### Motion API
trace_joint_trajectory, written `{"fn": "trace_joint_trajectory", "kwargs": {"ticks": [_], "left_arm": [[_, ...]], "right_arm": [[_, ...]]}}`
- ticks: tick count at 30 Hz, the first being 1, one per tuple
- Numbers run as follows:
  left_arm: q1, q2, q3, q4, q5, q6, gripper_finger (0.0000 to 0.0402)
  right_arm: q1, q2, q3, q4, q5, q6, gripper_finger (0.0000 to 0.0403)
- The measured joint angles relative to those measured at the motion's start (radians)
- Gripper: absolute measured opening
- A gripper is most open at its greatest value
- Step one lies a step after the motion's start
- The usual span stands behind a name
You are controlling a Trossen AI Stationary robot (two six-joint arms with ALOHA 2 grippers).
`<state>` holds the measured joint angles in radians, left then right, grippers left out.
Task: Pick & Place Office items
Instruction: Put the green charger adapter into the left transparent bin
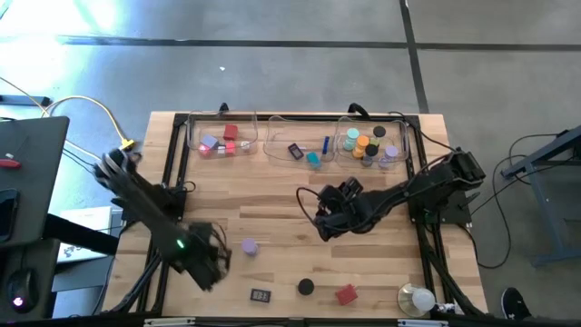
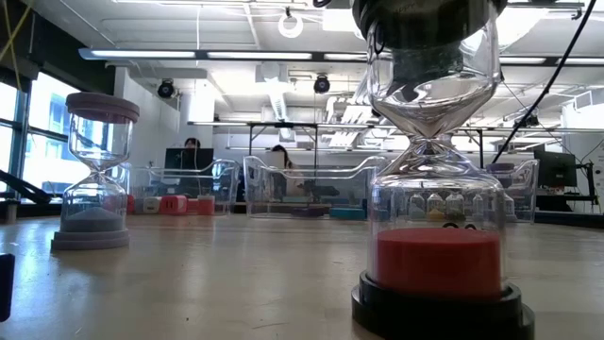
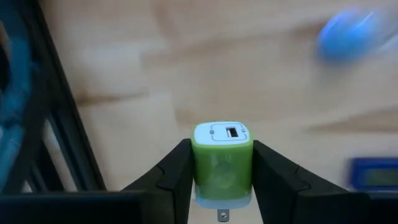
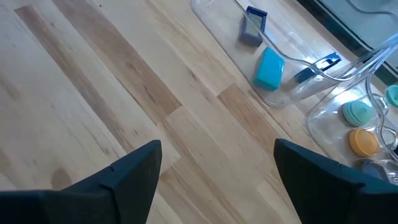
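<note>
The left hand (image 3: 222, 180) is clenched on a green USB wall charger (image 3: 222, 163), one finger on each flat side, the USB port facing forward and the plug prongs just showing underneath. Gripping the parallel faces looks like the surest hold for a carry. It hangs over the near left part of the tabletop (image 1: 272, 218). Just beyond its fingers stands a lavender sand timer (image 1: 249, 246), and further along the near edge lie a small grey digital display (image 1: 260, 294), a black-capped sand timer (image 1: 306, 287) and a red block (image 1: 346, 294); these are apparently yet to be sorted.

The right hand (image 4: 217, 168) hovers released, fingers wide apart, over bare wood near the middle. Ahead of it sit three clear trays (image 1: 295, 150) along the far edge: the middle one holds a teal block (image 4: 269, 68), a small dark digital display and a blue stick (image 1: 326, 144); another holds sand timers with round caps (image 1: 368, 145); the third holds red and pink blocks (image 1: 222, 141).

The lavender timer and the right arm are to the right of the charger.
</note>
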<state>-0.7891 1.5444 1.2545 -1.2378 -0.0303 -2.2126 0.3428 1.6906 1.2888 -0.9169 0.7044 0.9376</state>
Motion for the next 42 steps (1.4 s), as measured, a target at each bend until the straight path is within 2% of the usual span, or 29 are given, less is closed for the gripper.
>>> {"fn": "trace_joint_trajectory", "kwargs": {"ticks": [4, 8, 10, 13, 15, 18, 23, 27, 30, 35, 42], "left_arm": [[0.049, -0.175, 0.000, -0.139, -0.183, 0.002, 0.0123], [0.166, -0.320, 0.000, -0.294, -0.351, 0.111, 0.0123], [0.262, -0.377, 0.000, -0.345, -0.410, 0.214, 0.0123], [0.454, -0.448, 0.000, -0.313, -0.488, 0.467, 0.0124], [0.606, -0.471, 0.000, -0.286, -0.502, 0.636, 0.0124], [0.849, -0.480, 0.000, -0.208, -0.476, 0.933, 0.0124], [1.242, -0.463, 0.000, -0.003, -0.278, 1.370, 0.0124], [1.508, -0.416, 0.000, 0.055, -0.135, 1.555, 0.0124], [1.659, -0.352, 0.000, 0.061, -0.105, 1.648, 0.0124], [1.799, -0.199, 0.000, 0.072, -0.069, 1.760, 0.0124], [1.818, 0.017, 0.000, 0.101, -0.057, 1.877, 0.0124]], "right_arm": [[0.012, 0.000, 0.000, 0.000, 0.006, 0.000, 0.0300], [0.006, 0.000, 0.000, 0.000, 0.033, 0.000, 0.0300], [-0.004, 0.000, 0.000, -0.001, 0.035, 0.000, 0.0300], [-0.019, 0.000, 0.000, -0.003, 0.020, 0.000, 0.0300], [-0.027, 0.000, 0.000, -0.008, 0.002, 0.004, 0.0300], [-0.033, 0.000, 0.000, -0.011, -0.016, 0.005, 0.0300], [-0.042, 0.000, 0.000, -0.011, -0.034, 0.028, 0.0300], [-0.062, 0.000, 0.000, -0.011, -0.033, 0.034, 0.0300], [-0.085, 0.000, 0.000, -0.009, -0.033, 0.034, 0.0300], [-0.128, 0.000, 0.000, 0.020, -0.048, 0.007, 0.0300], [-0.168, 0.000, 0.000, 0.036, -0.080, -0.026, 0.0300]]}}
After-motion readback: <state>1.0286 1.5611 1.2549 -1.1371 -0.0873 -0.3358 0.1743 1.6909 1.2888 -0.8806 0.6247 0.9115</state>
